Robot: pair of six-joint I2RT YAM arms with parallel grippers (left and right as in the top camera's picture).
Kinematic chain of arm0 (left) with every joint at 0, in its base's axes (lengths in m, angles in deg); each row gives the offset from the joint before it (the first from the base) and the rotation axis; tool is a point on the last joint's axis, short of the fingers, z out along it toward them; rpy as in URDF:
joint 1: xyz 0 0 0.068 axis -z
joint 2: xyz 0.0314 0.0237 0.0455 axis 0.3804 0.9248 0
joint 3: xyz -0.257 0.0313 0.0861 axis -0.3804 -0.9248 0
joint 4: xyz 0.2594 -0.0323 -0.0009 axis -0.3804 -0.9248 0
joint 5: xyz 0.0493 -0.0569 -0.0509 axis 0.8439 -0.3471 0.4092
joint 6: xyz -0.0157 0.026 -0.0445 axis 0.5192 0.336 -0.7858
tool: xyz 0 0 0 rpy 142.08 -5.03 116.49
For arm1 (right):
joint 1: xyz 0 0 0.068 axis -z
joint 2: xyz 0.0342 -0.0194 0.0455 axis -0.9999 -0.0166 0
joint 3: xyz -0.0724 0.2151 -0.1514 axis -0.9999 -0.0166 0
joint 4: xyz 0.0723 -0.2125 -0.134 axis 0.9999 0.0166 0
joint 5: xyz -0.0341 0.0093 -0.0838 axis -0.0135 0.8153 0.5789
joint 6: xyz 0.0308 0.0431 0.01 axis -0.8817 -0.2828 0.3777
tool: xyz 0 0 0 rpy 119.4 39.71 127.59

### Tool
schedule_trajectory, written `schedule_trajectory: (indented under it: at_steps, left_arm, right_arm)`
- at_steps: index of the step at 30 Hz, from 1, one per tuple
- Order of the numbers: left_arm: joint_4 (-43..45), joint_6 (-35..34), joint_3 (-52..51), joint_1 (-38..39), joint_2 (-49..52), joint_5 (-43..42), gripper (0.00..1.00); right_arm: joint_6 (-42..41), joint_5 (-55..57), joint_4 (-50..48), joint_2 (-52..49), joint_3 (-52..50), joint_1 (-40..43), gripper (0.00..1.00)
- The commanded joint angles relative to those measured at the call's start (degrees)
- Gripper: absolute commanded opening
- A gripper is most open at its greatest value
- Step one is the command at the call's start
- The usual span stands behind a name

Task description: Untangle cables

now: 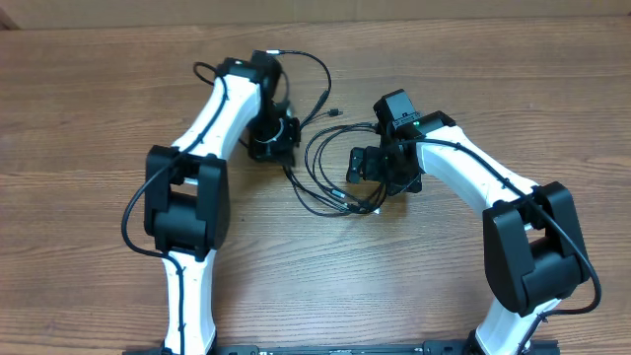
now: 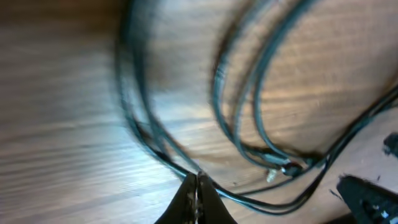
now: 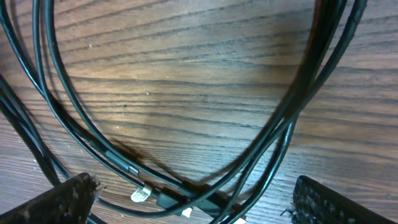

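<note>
The overhead view looks down at a slant from high above the wooden surface [image 1: 89,89]. It is wide enough to hold the left arm [image 1: 212,113] in the left half of the frame and the right arm [image 1: 468,177] in the right half, their bases at the lower edge. The left wrist view sits very close to the surface, looking down past the left end effector [image 2: 197,182], whose joined tips rise at the lower middle; it is blurred. The right wrist view is equally close but sharp, with the right end effector [image 3: 193,208] showing as fingers [image 3: 65,202] in the lower corners. All three views share the cables [image 1: 330,177] at the overhead frame's centre.
</note>
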Motion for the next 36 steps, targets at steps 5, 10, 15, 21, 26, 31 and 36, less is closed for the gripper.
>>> schedule_trajectory:
  at_steps: [5, 10, 15, 21, 26, 31, 36]
  left_arm:
    - [3.61, -2.1, 0.68, 6.88, -1.81, 3.56, 0.04]
    - [5.81, -7.1, 0.5, 9.46, -1.81, 8.26, 0.13]
    - [6.27, -8.31, 0.48, 10.49, -1.81, 9.2, 0.16]
    - [7.37, -8.76, 0.46, 11.08, -1.81, 9.38, 0.2]
    - [8.35, -8.74, 0.46, 11.13, -1.81, 9.4, 0.25]
    - [8.57, -8.74, 0.46, 11.13, -1.81, 9.4, 0.27]
    - [8.26, -8.74, 0.42, 11.13, -1.81, 9.44, 0.3]
  right_arm:
    - [-0.94, 0.11, -3.04, 1.42, -0.22, 0.44, 1.0]
    - [-0.94, 0.13, -4.87, 1.42, -0.22, 0.46, 1.0]
    - [-0.94, 0.15, -4.85, 1.42, -0.22, 0.44, 1.0]
    - [-0.94, 0.13, -4.85, 1.42, -0.22, 0.44, 1.0]
    - [-0.94, 0.13, -4.85, 1.42, -0.22, 0.44, 1.0]
    - [-0.94, 0.13, -4.85, 1.42, -0.22, 0.44, 1.0]
    - [-0.94, 0.13, -4.85, 1.42, -0.22, 0.44, 1.0]
